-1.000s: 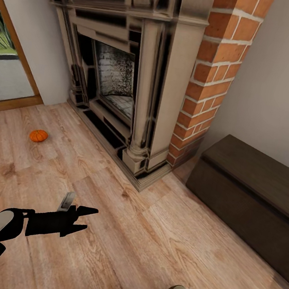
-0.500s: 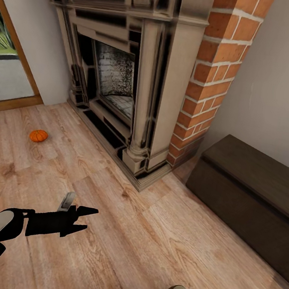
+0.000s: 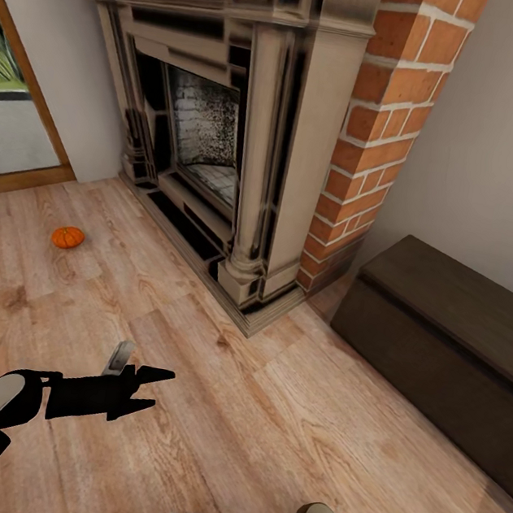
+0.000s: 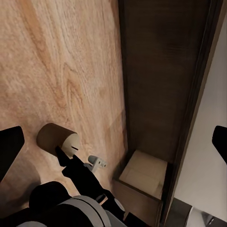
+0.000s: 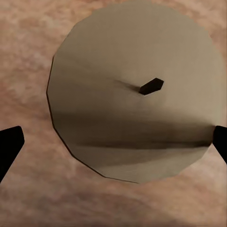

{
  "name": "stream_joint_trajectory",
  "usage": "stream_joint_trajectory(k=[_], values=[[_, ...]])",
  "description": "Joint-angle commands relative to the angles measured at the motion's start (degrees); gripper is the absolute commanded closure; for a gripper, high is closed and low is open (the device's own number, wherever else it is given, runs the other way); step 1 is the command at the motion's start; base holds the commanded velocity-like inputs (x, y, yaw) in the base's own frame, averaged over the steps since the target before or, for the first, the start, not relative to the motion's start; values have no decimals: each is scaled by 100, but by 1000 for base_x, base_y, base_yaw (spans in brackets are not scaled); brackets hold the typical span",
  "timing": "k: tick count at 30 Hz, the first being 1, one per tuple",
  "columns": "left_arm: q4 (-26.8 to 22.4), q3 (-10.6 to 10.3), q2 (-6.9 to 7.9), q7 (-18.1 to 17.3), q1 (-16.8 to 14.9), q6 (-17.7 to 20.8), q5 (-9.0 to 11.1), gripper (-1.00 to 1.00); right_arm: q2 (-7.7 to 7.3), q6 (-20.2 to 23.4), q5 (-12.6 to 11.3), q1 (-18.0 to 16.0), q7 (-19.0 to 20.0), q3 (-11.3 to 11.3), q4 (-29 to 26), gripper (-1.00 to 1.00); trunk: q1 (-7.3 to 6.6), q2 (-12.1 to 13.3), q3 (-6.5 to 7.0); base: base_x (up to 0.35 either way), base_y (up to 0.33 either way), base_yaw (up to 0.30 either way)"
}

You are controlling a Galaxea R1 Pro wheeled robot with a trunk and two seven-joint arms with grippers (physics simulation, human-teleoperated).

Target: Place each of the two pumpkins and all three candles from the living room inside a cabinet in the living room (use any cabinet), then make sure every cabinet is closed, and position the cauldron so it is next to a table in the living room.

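One orange pumpkin [image 3: 68,237] lies on the wooden floor to the left of the fireplace, far from both arms. The dark-brown cabinet [image 3: 449,343] stands against the right wall, its front open at the near end. My left gripper [image 3: 161,390] hangs open over bare floor with nothing in it. My right gripper [image 5: 113,142] is open directly above a beige candle [image 5: 135,94] with a dark wick, its fingertips at either side of the candle. In the left wrist view the same candle [image 4: 56,137] stands on the floor near the cabinet [image 4: 161,71].
A large fireplace [image 3: 227,121] with a brick column [image 3: 372,142] fills the middle. A glass door [image 3: 8,129] is at the far left. The light tan inside of the cabinet shows at its open end. Wooden floor [image 3: 264,422] spreads between fireplace and cabinet.
The head view has shifted slightly, so fireplace and pumpkin sit a little higher in the picture. The right gripper has shifted a little at the bottom edge. The left arm has not moved.
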Motion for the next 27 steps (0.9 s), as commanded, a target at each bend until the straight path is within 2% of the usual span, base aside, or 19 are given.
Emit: stream_joint_trajectory(k=[1, 12, 18, 23, 27], values=[[-4, -5, 4, 56, -3, 1, 60, -100, -2, -22, -47, -3, -28, 51, 1, -100, -1, -2, -4, 0, 0, 0], [-4, -5, 3, 54, -3, 0, 60, -100, -1, -217, -65, -3, -199, 34, 2, -100, -1, -2, -4, 0, 0, 0], [-4, -5, 6, 53, -3, 0, 60, -100, -2, -226, -248, -3, -220, 34, 2, -100, -1, -2, -4, 0, 0, 0], [-4, -5, 11, 51, -3, 0, 60, -100, -3, -228, -287, -33, -221, 34, 16, -100, -1, -2, -4, 0, 0, 0], [-4, -4, 12, 53, -3, 1, 60, -100, -3, -229, -292, -81, -221, 32, 70, -100, 7, -6, -71, 0, 0, 0]])
